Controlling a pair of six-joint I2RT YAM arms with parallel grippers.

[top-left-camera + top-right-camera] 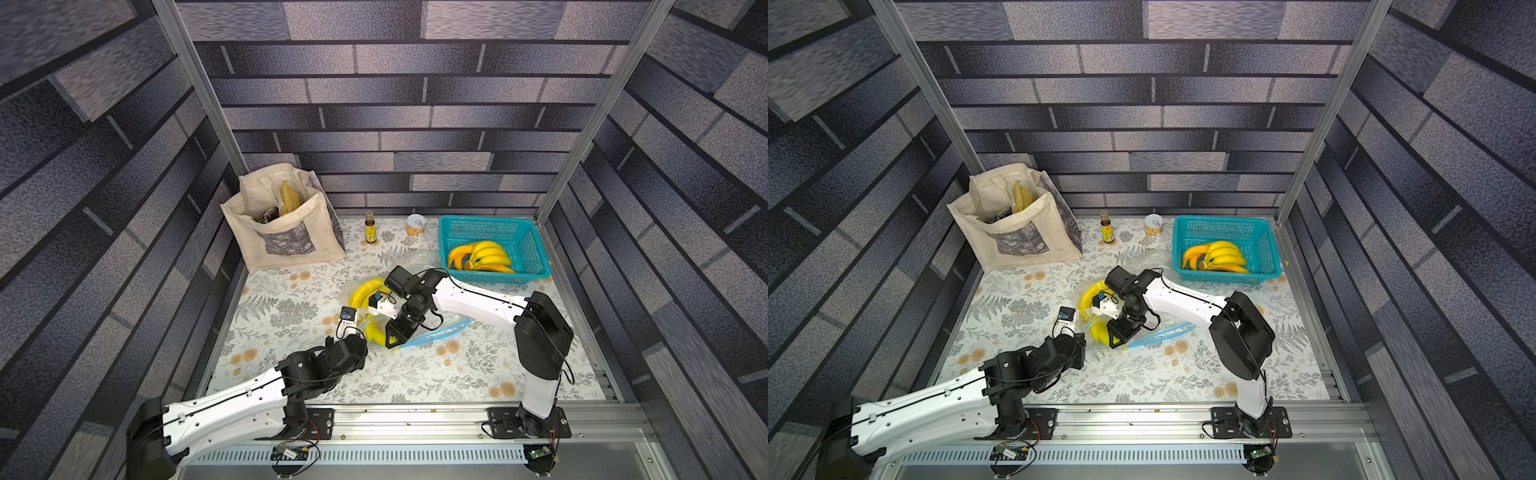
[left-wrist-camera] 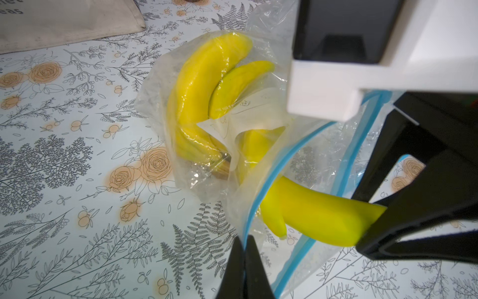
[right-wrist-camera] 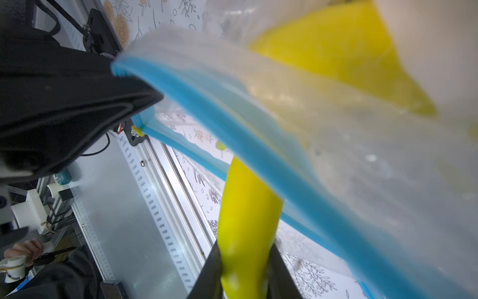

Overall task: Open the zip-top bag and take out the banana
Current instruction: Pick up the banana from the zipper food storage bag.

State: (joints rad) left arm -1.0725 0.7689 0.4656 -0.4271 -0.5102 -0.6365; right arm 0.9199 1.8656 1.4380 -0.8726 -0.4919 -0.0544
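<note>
The clear zip-top bag (image 1: 440,332) (image 1: 1158,334) lies mid-table with its blue zip strip (image 2: 269,181) parted. Yellow bananas (image 2: 196,90) sit inside it. One banana (image 2: 310,214) (image 3: 248,207) sticks out through the mouth. My right gripper (image 3: 245,259) (image 1: 392,343) (image 1: 1115,343) is shut on that banana's outer end. My left gripper (image 2: 244,238) (image 1: 362,337) is shut on the blue rim of the bag (image 3: 232,108), beside the banana, holding the near edge of the mouth.
A cream tote bag (image 1: 282,224) stands at the back left. A small bottle (image 1: 370,226) and a can (image 1: 415,224) are by the back wall. A teal basket (image 1: 490,226) at the back right holds a banana bunch (image 1: 478,257). Another crumpled clear bag (image 1: 415,262) lies behind the right arm.
</note>
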